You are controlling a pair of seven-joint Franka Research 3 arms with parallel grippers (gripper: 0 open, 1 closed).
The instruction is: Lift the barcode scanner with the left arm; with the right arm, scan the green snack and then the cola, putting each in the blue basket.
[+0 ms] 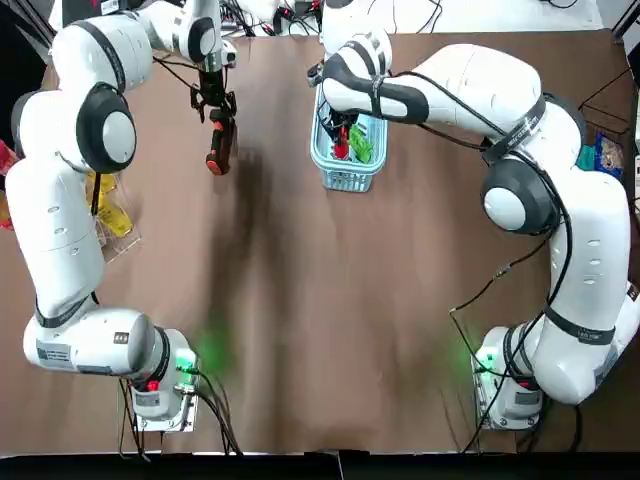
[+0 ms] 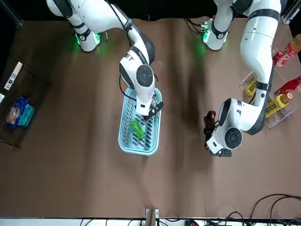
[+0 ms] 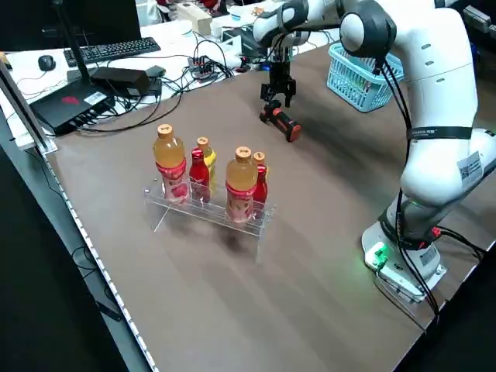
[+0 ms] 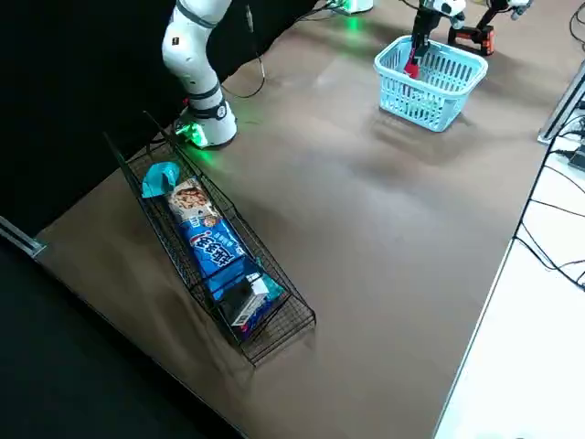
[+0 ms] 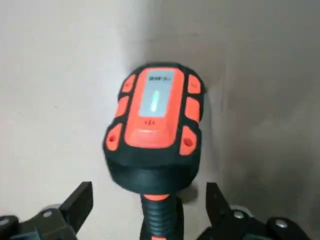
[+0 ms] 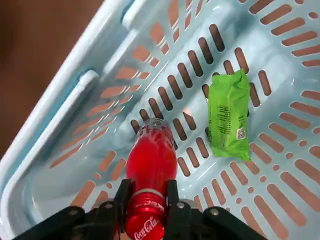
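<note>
Now the cola (image 6: pixel 150 165), a red bottle, hangs upright inside the blue basket (image 6: pixel 65 102), gripped at its neck by the right end effector (image 6: pixel 147 200), whose two fingers are closed snugly on it. Whether the bottle's base touches the slotted floor cannot be told from these views. The green snack (image 6: pixel 229 121) lies flat on the basket floor just beside the bottle, apart from it.

The step in hand looks like the last one: setting the cola down. To do it well, the right arm should lower until the base bears on the floor before spreading its fingers, since a tall bottle let go from above would likely topple. It should keep the bottle off the snack, open only enough to free the neck, and then rise straight up so the fingers clear the rim and the handles.

Farther out, the barcode scanner (image 5: pixel 155 125) lies on the brown counter (image 1: pixel 330 300), well to the side of the basket. The left end effector (image 1: pixel 212 103) hovers just above it with fingers spread wide on either side of the handle, holding nothing.
</note>
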